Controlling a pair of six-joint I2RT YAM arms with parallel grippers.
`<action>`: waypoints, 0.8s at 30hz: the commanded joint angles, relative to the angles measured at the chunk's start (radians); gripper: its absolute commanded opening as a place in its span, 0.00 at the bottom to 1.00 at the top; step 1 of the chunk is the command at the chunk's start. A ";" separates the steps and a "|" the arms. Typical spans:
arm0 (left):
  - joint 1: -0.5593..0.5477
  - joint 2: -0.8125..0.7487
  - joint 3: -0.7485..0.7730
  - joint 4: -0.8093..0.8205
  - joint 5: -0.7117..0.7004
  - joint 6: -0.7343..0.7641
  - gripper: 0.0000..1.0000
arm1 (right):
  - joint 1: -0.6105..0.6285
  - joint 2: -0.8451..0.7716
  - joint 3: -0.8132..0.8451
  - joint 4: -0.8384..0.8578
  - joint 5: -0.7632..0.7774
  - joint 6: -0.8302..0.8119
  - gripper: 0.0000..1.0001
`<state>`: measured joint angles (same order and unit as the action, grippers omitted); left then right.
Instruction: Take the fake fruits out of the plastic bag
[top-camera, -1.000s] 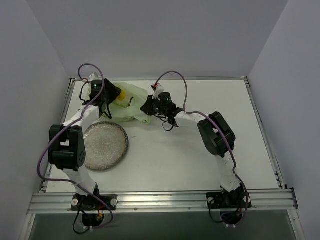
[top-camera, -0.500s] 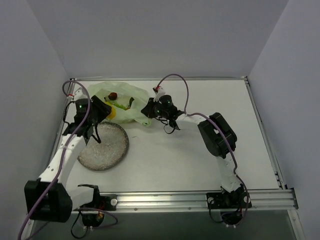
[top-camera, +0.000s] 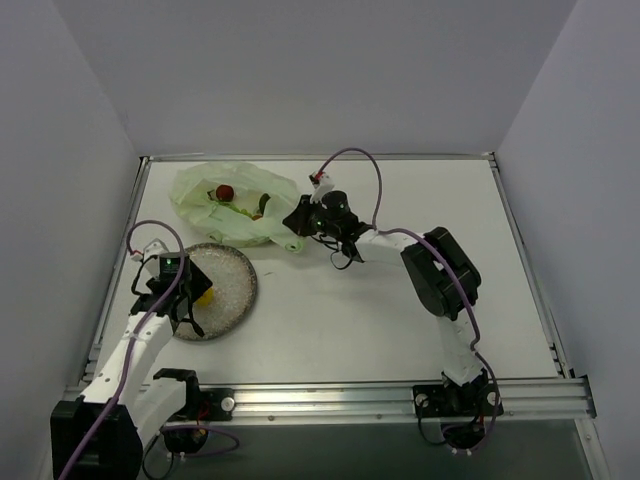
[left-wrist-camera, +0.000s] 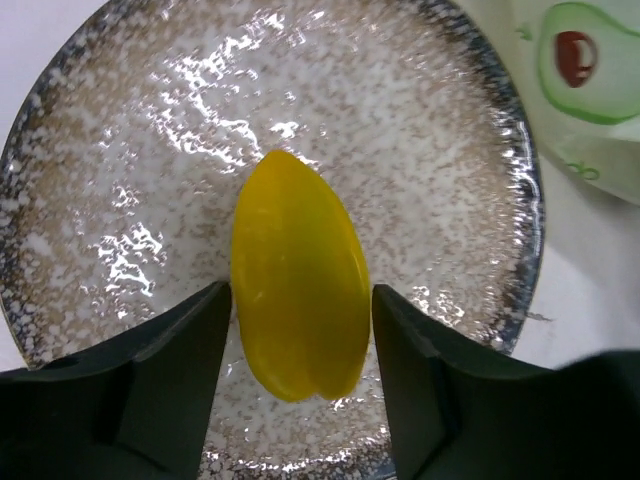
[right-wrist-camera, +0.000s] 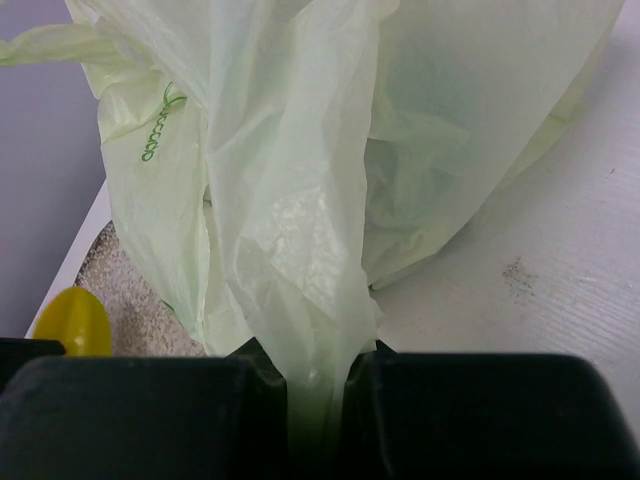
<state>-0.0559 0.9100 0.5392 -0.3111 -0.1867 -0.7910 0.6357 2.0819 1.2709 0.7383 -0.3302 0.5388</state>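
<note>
From above, my left gripper (top-camera: 193, 297) sits over the grey speckled plate (top-camera: 238, 268) with the yellow fruit (top-camera: 204, 296) in it. The plastic bag (top-camera: 205, 210) lies beyond the plate toward the far left corner, a dark red fruit (top-camera: 225, 192) showing inside. The bag's fruits lie away from the left gripper, and I judge the right arm the nearer one. My right gripper (top-camera: 298, 222) is at the bag's right edge. In the left wrist view the fingers (left-wrist-camera: 150, 390) press both flanks of the yellow fruit, whose long axis runs along them; I cannot tell whether it touches the plate. An avocado drawing (left-wrist-camera: 580, 60) is printed on the bag. In the right wrist view the jaws pinch a gathered fold of film, and the green lettering (right-wrist-camera: 155, 125) is too crumpled to read.
</note>
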 joint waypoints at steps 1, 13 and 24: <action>0.007 0.009 0.019 0.018 -0.079 -0.022 0.58 | 0.009 -0.075 -0.005 0.055 -0.007 0.001 0.00; -0.057 -0.043 0.089 0.044 -0.115 -0.021 0.71 | 0.018 -0.092 -0.005 0.020 -0.006 -0.023 0.00; -0.202 0.360 0.436 0.187 0.075 0.078 0.39 | 0.047 -0.092 -0.067 0.012 0.077 -0.060 0.00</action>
<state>-0.2546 1.1599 0.9012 -0.1741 -0.1867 -0.7578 0.6727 2.0506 1.2366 0.7200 -0.2920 0.4957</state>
